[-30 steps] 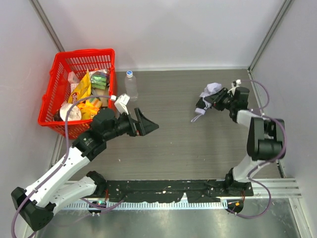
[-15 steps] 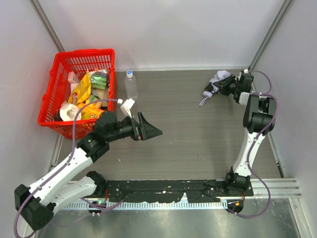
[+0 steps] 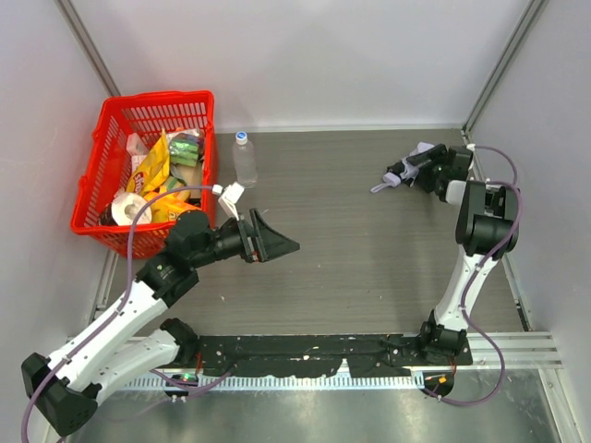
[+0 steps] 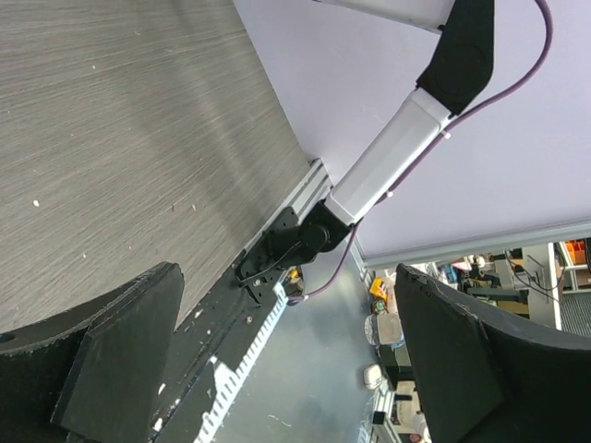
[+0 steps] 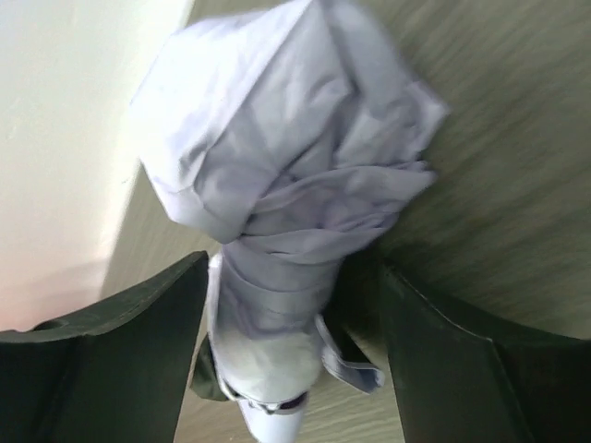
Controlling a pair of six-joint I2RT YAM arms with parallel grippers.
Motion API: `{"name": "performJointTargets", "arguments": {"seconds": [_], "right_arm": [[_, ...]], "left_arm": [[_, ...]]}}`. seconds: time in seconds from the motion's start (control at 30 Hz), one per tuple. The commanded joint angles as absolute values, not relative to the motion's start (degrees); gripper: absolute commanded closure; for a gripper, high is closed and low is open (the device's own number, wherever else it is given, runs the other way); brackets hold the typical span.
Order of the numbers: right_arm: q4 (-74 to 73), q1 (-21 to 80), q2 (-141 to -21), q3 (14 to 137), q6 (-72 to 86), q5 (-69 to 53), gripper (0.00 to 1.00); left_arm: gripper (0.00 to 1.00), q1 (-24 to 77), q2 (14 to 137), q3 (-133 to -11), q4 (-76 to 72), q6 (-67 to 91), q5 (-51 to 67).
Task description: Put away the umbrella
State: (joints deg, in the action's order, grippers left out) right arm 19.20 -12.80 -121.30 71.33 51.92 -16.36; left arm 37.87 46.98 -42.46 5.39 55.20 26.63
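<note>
On your desk [image 3: 351, 258], the left end effector [image 3: 272, 242] hung spread wide, holding nothing. The right end effector [image 3: 416, 172] stood released, a finger on either side of the umbrella [image 3: 399, 173] at the far right. Your umbrella was pale lavender fabric, crumpled and bunched. It lay diagonally, one end toward the far-right corner and its strap end toward near-left.

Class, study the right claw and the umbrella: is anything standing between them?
Nothing visible does. The umbrella lies on the table directly inside the open right claw, with its bunched fabric reaching beyond the tips. No other object sits in the gap.
</note>
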Motion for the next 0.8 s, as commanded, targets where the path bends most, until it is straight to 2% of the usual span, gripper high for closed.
{"name": "performJointTargets", "arguments": {"seconds": [0.0, 0.17, 0.3, 0.53, 0.63, 0.77], "right_arm": [[11.4, -13.3, -113.2, 69.1, 47.5, -4.9, 0.21], [-3.2, -13.4, -96.1, 63.0, 37.8, 6.6, 0.19], [-9.1, -10.7, -78.4, 51.8, 32.9, 8.8, 0.18], [-24.8, 7.0, -45.2, 44.6, 27.0, 3.9, 0.17], [-29.8, 8.3, -34.7, 45.9, 28.6, -4.2, 0.17], [-33.9, 8.3, -21.6, 51.5, 25.6, -3.3, 0.17]], "left_arm": [[0.01, 37.7, 43.7, -42.8, 5.3, 55.3, 26.5], [0.00, 37.7, 40.2, -44.3, 9.6, 53.8, 23.6], [0.00, 37.8, 39.3, -45.9, 10.2, 52.8, 22.2], [0.00, 37.8, 34.1, -49.4, 12.9, 50.4, 18.6], [0.00, 37.7, 30.1, -51.0, 15.4, 48.7, 13.6], [0.00, 37.7, 24.4, -53.0, 18.7, 47.5, 9.0]]}}
